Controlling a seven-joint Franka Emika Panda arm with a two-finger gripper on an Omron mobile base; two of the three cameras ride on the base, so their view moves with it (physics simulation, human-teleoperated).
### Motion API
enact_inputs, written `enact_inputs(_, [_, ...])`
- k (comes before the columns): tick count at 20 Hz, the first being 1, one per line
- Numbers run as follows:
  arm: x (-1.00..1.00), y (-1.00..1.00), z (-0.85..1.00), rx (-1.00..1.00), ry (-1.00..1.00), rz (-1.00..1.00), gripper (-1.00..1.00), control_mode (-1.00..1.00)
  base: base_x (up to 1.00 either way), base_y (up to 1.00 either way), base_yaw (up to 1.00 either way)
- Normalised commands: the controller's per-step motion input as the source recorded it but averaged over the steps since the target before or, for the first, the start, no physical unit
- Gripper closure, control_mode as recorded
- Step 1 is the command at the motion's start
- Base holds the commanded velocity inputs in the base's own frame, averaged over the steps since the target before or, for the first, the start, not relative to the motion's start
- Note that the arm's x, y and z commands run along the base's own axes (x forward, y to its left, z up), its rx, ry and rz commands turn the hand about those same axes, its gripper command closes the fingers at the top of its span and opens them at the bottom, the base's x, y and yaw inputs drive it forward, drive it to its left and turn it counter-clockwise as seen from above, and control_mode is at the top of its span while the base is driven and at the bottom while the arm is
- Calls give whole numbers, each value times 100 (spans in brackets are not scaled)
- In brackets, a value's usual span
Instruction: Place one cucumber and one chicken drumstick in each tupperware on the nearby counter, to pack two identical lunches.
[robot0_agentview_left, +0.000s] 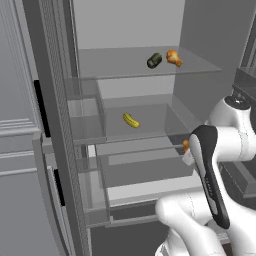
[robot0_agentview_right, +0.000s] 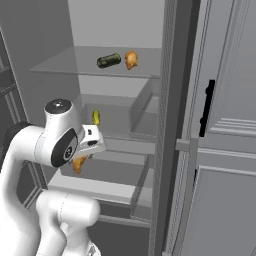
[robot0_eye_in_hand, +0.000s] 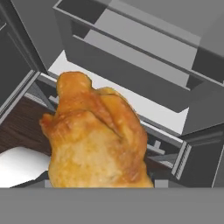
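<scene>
While gripping drumstick (robot0_eye_in_hand: 96, 140), claw (robot0_agentview_right: 82, 156) tilted (fridge-side)

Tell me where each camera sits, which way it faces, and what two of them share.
Left base view: behind-left of the arm, facing the open fridge.
Right base view: behind-right, same fridge, arm at lower left.
Hand view: on the hand, close on the held chicken drumstick.
Shared: both base views show the dark cucumber and banana.

The arm (robot0_agentview_right: 55, 145) stands bent at the elbow, wrist turned down; its gripper (robot0_agentview_right: 80, 161) is clamped on a drumstick (robot0_eye_in_hand: 96, 135), fingers hidden behind it
</scene>
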Motion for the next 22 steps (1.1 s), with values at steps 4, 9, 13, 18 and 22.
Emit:
enact_inputs(4, [0,0,0,0,0,0,100,100,-8,0,0])
enact_inputs(9, [0,0,0,0,0,0,100,100,-93,0,0])
enact_inputs(13, [0,0,0,0,0,0,100,100,-100,-8,0])
enact_inputs(18, [0,0,0,0,0,0,100,100,-100,-6,2])
enact_inputs(22, [0,0,0,0,0,0,100,100,-84,0,4])
